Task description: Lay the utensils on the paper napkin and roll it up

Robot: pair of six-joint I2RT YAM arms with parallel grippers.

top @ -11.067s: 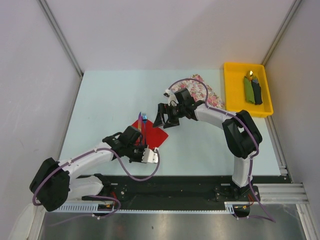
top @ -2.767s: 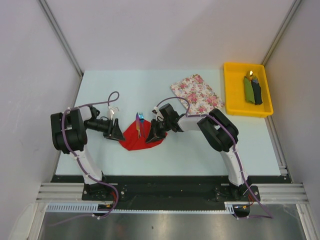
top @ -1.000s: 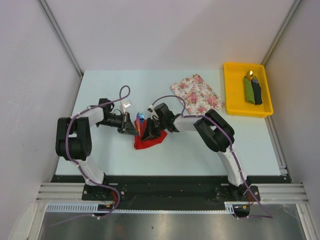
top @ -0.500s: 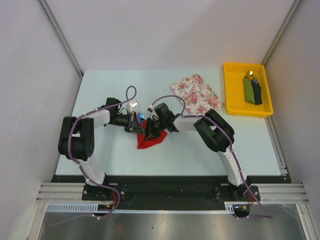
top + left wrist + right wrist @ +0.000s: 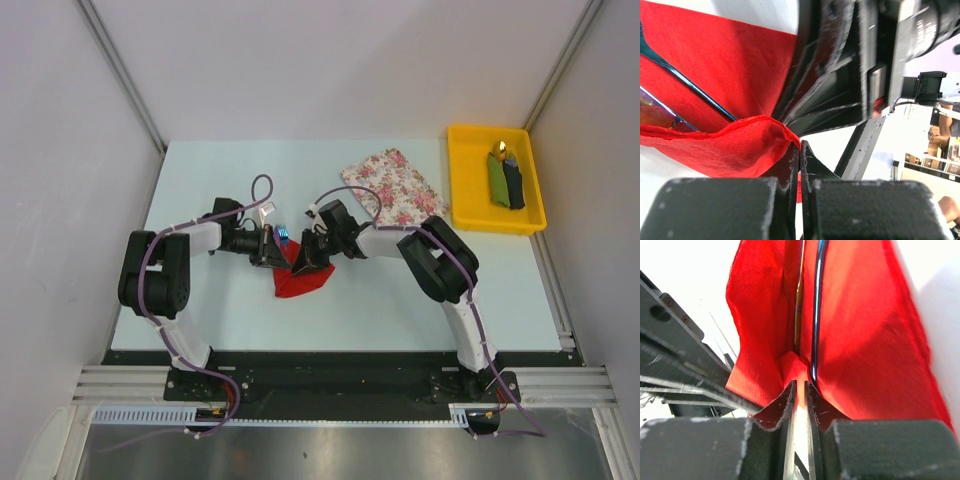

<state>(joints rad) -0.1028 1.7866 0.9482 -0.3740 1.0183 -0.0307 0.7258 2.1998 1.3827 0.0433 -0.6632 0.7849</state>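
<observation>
The left hand (image 5: 268, 247) and right hand (image 5: 305, 262) pinch raised edges of the paper napkin (image 5: 300, 283) (utensils (image 5: 816, 315) inside), bare table (image 5: 200, 180) around.

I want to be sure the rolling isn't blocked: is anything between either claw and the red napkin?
Nothing visible. The left claw is shut on a raised edge of the paper napkin, and the right claw pinches a fold beside the utensils, which lie on the sheet.
</observation>
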